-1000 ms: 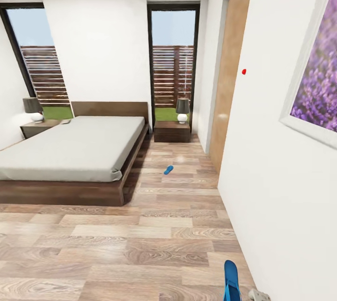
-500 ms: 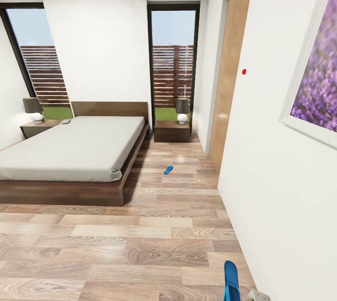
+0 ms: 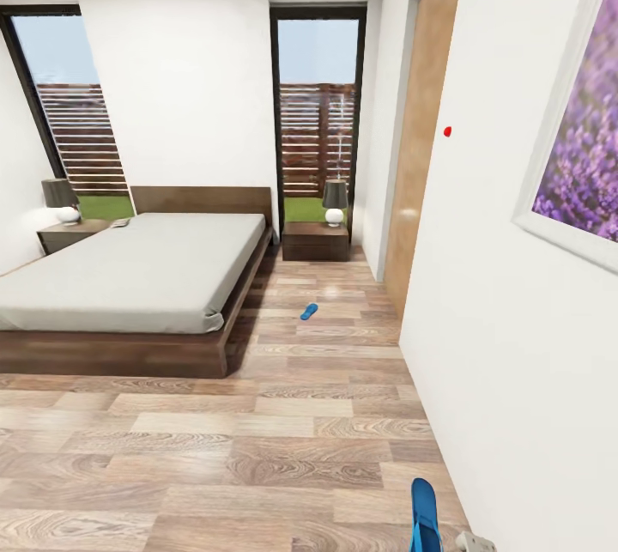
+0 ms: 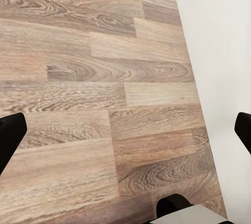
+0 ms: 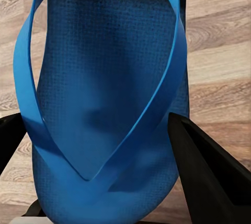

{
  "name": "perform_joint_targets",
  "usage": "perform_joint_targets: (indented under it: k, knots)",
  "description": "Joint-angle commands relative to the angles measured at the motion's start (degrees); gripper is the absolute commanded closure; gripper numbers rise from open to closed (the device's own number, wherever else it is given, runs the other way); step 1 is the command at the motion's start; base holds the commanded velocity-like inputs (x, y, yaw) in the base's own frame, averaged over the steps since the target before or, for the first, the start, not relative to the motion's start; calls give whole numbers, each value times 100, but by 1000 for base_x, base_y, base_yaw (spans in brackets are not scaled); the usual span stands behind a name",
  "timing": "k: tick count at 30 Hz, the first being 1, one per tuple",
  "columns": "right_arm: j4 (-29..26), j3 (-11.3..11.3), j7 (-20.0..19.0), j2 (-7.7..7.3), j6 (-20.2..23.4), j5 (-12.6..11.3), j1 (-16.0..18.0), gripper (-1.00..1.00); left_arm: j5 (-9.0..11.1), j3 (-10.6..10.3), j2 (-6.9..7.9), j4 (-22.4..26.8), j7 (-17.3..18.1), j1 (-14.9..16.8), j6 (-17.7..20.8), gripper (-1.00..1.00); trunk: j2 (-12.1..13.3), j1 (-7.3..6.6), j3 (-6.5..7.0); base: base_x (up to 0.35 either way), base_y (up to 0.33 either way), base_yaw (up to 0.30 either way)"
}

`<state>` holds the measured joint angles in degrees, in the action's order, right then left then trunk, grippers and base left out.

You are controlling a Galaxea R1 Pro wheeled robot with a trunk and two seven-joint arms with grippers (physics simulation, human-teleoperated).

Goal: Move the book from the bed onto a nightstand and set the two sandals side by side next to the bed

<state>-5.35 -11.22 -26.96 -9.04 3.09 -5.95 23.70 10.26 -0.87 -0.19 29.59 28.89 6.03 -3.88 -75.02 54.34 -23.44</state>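
Observation:
One blue sandal point(image 5: 104, 78) is held sole-on between the black fingers point(image 5: 209, 177) of my right gripper point(image 5: 110, 156), which is shut on it. In the head view this sandal point(image 3: 423, 513) hangs at the lower edge, close to the right wall. The other sandal point(image 3: 309, 311) lies on the wood floor to the right of the bed point(image 3: 129, 273). A nightstand point(image 3: 316, 240) stands at the bed's right and another nightstand point(image 3: 73, 234) at its left. A small flat item point(image 3: 120, 223) lies by the left nightstand, too small to say whether it is the book. My left gripper point(image 4: 125, 135) is open over bare floor.
A white wall point(image 3: 515, 346) with a purple picture point(image 3: 584, 166) runs close on my right, and a wooden door point(image 3: 421, 140) lies farther along it. Each nightstand carries a lamp point(image 3: 335, 202). Open plank floor point(image 3: 257, 440) stretches between me and the bed.

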Motion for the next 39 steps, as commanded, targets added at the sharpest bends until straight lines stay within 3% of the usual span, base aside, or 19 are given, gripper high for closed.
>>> perform_joint_targets:
  k: [1,21,39]
  knots:
    - [-1,-3,-18,-1,34,-60,3,100,28,-9,1,-6,11,4,-16,-100,-3,0,-6,0,0,0]
    - [-1,-3,-19,-2,34,-64,3,100,28,-9,1,-6,11,4,-16,-100,-3,0,-91,0,0,-12]
    - [-5,-3,-19,-4,34,-64,3,100,28,-8,1,-6,11,4,-16,-100,-3,0,-210,0,0,-191]
